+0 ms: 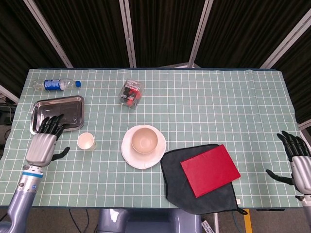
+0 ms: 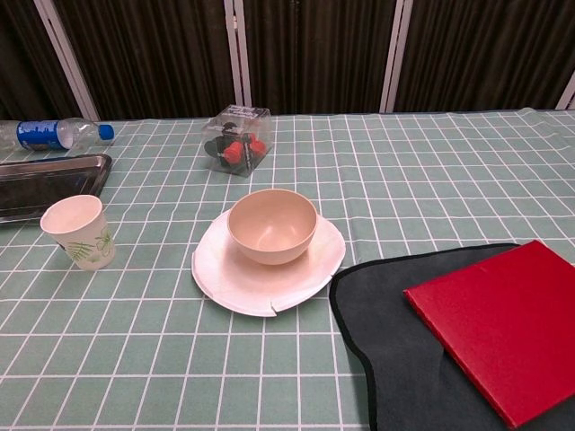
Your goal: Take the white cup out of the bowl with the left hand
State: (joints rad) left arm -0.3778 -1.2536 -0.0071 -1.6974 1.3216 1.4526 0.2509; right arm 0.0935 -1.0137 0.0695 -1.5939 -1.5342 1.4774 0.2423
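Fingers (image 1: 51,125) spread wide and holding nothing on the left hand (image 1: 43,144), which hovers just left of the white cup (image 1: 86,141), clear of it. The cup stands upright on the tabletop (image 1: 204,102), out of the bowl (image 1: 144,140) and well to its left; the bowl sits on a white plate (image 1: 131,153). Beyond the cup lies a steel tray (image 1: 73,112). Far right of the bowl, the right hand (image 1: 296,162) hangs at the tabletop's edge, fingers apart and empty.
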